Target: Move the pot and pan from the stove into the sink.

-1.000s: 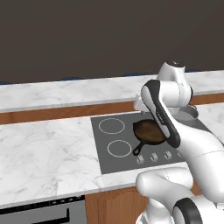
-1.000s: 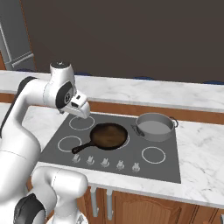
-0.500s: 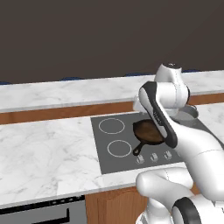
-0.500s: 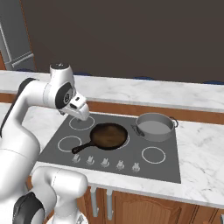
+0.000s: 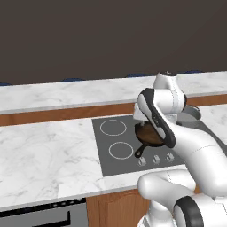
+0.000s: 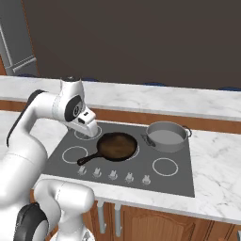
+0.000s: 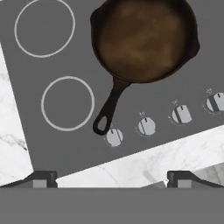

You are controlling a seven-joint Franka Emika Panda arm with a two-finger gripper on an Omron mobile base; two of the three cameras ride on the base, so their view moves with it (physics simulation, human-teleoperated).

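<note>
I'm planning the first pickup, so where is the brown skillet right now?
The shallow dark brown skillet sits on the flat dark grey cooktop, left of the grey metal pot in the right base view, its black handle pointing toward the silver knobs.

The stove (image 6: 179, 181) looked smooth, matt dark grey, its knobs (image 7: 146, 126) shiny silver metal. The pan (image 7: 144, 39) had a dull, mottled brown surface; the pot (image 6: 166, 136) was brushed grey metal. The table (image 5: 44, 153) was polished white marble over wood cabinets (image 6: 155, 228).

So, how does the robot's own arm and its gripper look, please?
The arm has smooth, rounded glossy white shells with dark grey bands at the joints. The hand is a white block bearing a small dark marking. The gripper ends in two small dark grey fingertips.
</note>
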